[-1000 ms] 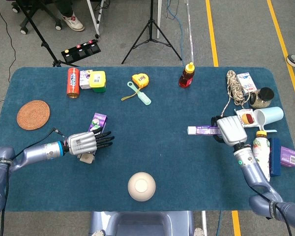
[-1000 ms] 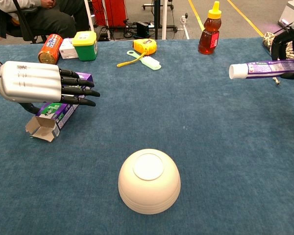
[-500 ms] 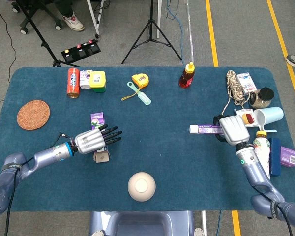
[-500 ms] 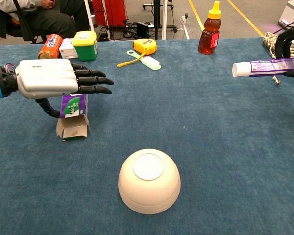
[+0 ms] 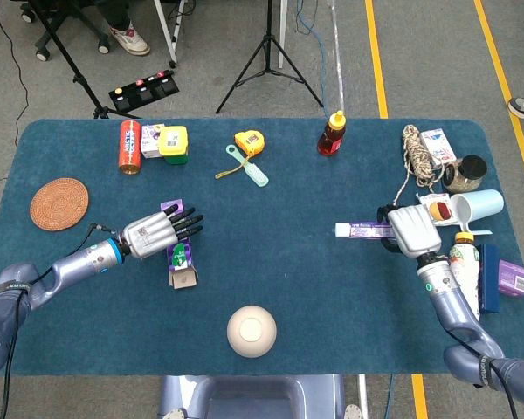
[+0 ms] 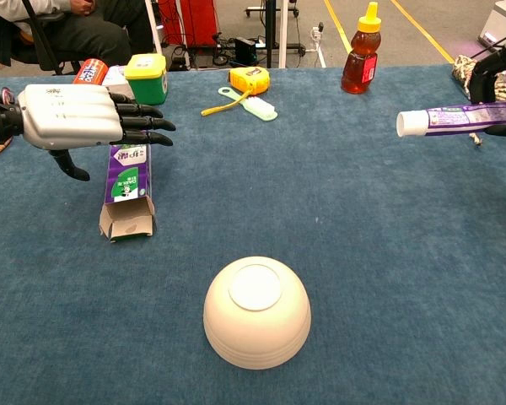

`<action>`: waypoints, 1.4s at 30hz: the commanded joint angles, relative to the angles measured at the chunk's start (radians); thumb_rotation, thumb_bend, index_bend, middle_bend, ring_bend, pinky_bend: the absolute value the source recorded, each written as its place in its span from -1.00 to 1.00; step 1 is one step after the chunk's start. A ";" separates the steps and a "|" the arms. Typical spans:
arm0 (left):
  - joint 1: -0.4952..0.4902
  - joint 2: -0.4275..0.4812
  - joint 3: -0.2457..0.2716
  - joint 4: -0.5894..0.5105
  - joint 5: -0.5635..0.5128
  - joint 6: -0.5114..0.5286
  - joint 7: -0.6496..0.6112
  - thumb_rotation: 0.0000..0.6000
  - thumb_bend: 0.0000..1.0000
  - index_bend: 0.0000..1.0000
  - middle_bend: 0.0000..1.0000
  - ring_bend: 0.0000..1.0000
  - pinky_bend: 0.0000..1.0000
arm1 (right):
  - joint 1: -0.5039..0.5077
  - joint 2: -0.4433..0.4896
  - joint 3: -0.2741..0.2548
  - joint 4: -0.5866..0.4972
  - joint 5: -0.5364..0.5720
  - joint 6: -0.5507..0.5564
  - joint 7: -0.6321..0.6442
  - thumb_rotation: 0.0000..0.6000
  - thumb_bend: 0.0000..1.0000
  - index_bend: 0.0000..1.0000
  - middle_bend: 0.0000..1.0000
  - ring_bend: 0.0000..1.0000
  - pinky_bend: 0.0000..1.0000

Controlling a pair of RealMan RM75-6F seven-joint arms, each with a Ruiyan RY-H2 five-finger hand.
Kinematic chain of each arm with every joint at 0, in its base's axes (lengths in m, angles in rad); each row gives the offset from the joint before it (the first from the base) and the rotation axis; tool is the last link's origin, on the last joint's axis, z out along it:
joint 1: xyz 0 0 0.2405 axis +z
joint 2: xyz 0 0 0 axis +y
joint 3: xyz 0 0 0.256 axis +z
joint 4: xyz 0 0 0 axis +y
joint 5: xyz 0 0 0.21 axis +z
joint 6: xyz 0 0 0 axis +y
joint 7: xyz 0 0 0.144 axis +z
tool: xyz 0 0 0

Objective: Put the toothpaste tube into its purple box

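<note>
The purple toothpaste box [image 5: 178, 257] [image 6: 126, 181] lies flat on the blue table at left centre, its open flap end toward the near edge. My left hand [image 5: 153, 234] [image 6: 76, 118] hovers just above and left of the box's far end. Its fingers are stretched out, its thumb hangs clear of the box, and it holds nothing. My right hand [image 5: 410, 229] [image 6: 504, 76] grips the white and purple toothpaste tube [image 5: 362, 230] [image 6: 460, 119] level above the table at right, cap end pointing left toward the box.
An upturned white bowl [image 5: 251, 331] [image 6: 256, 310] sits near the front edge. A honey bottle [image 5: 332, 133], yellow tape measure [image 5: 250, 142], brush [image 5: 244, 166], orange can [image 5: 130, 147] and green container [image 5: 173, 144] line the back. A woven coaster [image 5: 59, 203] lies far left; a cup [image 5: 476, 208] and bottles crowd the right.
My left hand swung the box round so its open end faces the near edge and drew back slightly left. The right hand and tube barely moved.
</note>
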State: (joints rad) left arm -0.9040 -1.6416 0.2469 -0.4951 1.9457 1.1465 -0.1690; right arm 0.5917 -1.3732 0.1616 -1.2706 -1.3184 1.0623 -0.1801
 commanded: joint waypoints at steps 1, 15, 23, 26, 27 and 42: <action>-0.018 -0.022 0.009 0.034 0.011 -0.019 0.063 1.00 -0.86 -1.00 -1.00 -1.00 -0.58 | 0.001 -0.001 0.001 -0.001 0.003 -0.001 -0.001 1.00 0.05 0.23 0.25 0.19 0.31; -0.021 -0.066 0.011 0.028 -0.016 -0.036 0.108 1.00 -0.55 -0.21 -0.49 -0.58 -0.12 | -0.009 0.006 0.001 -0.005 0.007 0.004 0.013 1.00 0.05 0.24 0.25 0.19 0.32; -0.009 -0.018 -0.015 -0.016 -0.054 0.004 0.107 1.00 -0.49 0.06 -0.21 -0.36 0.12 | -0.016 0.011 -0.007 -0.010 -0.011 0.014 0.026 1.00 0.05 0.24 0.26 0.20 0.32; -0.007 0.019 -0.039 -0.078 -0.088 -0.009 0.115 1.00 -0.49 0.08 -0.20 -0.32 0.16 | -0.018 0.013 -0.011 -0.022 -0.025 0.024 0.025 1.00 0.05 0.24 0.26 0.20 0.32; -0.005 0.041 -0.059 -0.128 -0.117 -0.026 0.120 1.00 -0.49 0.08 -0.19 -0.30 0.18 | -0.018 0.015 -0.012 -0.029 -0.032 0.030 0.024 1.00 0.05 0.24 0.26 0.20 0.32; -0.059 0.390 -0.352 -1.014 -0.920 -0.378 0.938 1.00 -0.48 0.19 -0.08 -0.25 0.22 | -0.029 0.040 -0.030 -0.160 -0.089 0.075 -0.017 1.00 0.05 0.26 0.28 0.22 0.33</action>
State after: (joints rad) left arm -0.9296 -1.3532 -0.0091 -1.3013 1.3265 0.8487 0.4736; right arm 0.5637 -1.3368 0.1325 -1.4212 -1.4028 1.1330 -0.1927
